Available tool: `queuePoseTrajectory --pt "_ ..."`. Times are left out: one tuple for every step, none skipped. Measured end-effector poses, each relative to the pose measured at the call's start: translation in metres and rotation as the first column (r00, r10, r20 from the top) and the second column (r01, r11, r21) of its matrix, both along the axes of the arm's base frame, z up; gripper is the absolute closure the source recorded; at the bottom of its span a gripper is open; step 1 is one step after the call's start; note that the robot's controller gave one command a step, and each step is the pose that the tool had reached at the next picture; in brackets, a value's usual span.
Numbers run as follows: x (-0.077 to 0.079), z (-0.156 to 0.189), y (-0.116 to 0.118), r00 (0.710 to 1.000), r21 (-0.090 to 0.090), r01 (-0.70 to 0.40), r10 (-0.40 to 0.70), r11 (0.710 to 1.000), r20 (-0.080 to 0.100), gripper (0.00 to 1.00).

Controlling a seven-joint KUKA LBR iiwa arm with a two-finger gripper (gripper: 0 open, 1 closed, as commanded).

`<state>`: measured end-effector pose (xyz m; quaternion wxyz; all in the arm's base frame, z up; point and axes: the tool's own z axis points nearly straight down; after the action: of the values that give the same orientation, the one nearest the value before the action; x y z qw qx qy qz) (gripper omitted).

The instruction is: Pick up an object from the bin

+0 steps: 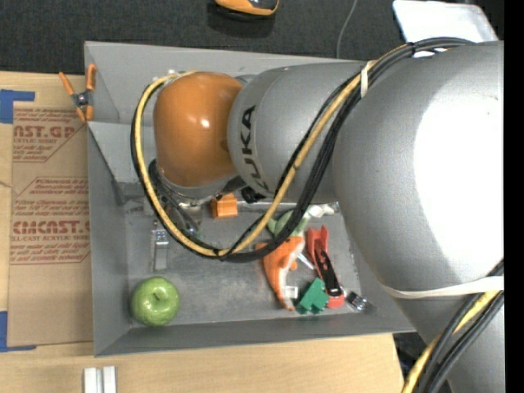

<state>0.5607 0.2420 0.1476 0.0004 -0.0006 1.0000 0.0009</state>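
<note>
My gripper [160,244] hangs under the arm's orange cover at the left of the bin, low over the grey floor. A green apple [154,301] lies a little nearer the front, in the front left corner, apart from the gripper. A small orange block [223,208] shows just right of the gripper, close under the wrist. Nothing can be seen held.
A heap lies at the front right: an orange curved piece [281,270], a red and black tool [321,260], a green piece [311,298] and a pale green thing [286,221]. The big arm and its cables hide the back and right of the bin.
</note>
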Motion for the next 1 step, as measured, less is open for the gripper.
queuePoseTrajectory --pt "0.0181 0.0179 -0.0268 0.991 0.001 0.131 -0.131 0.991 -0.003 0.00"
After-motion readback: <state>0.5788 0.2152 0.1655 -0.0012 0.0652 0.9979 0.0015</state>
